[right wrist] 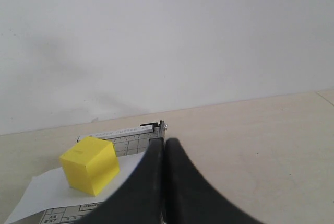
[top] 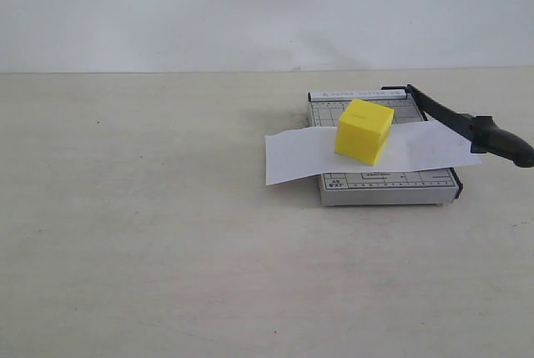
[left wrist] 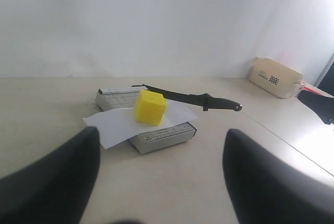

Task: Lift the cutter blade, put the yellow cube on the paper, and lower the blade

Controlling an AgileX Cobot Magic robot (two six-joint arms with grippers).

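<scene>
Fingers (left wrist: pixel 62 177) of the left gripper (left wrist: pixel 162 132) are held wide apart, with nothing between them; those of the right gripper (right wrist: pixel 165 148) are pressed together, empty. In the exterior view the cutter blade (top: pixel 450 118) is hinged at the far right corner of the grey base (top: pixel 384 187). Its long axis is slanted nearer and rightward, with the handle past the base. The paper (top: pixel 292 158) is laid crosswise, overhanging the left side. The yellow cube (top: pixel 365 130) is set on it, mid-base.

Exterior: looking slightly down across the table (top: pixel 167 249), trimmer base (top: pixel 388 181) right of centre; left wrist farther back, right wrist close, low; shared everywhere: yellow cube (top: pixel 365 130)
</scene>
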